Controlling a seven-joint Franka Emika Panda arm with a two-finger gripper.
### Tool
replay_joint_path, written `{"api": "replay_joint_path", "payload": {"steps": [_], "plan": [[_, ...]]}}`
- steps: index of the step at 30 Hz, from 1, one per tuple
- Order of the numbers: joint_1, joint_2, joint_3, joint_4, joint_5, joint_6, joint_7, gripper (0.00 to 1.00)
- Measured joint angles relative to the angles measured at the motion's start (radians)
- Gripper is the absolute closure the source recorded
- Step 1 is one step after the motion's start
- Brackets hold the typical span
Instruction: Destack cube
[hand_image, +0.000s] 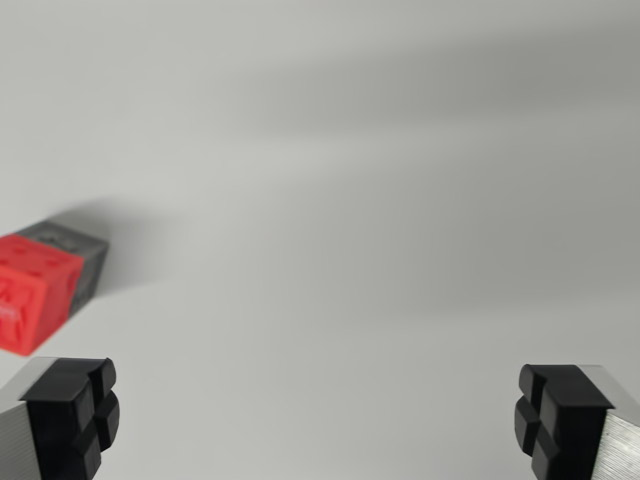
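A red cube (35, 290) lies at the wrist view's left edge, partly cut off by the frame. Right behind it a grey cube (78, 243) touches it, and the red one hides most of it. My gripper (315, 415) is open, with its two black pads (75, 410) at the bottom corners of the view and nothing between them. The cubes are to the left of the left pad and beyond it, outside the gap between the fingers.
A plain pale grey surface (380, 220) fills the view, with soft shadow bands across the top.
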Motion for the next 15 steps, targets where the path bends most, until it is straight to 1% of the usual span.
{"api": "replay_joint_path", "payload": {"steps": [6, 15], "plan": [[0.018, 0.005, 0.007, -0.016, 0.0, 0.016, 0.049, 0.0], [0.051, 0.02, 0.019, -0.038, 0.0, 0.045, 0.138, 0.0]]}}
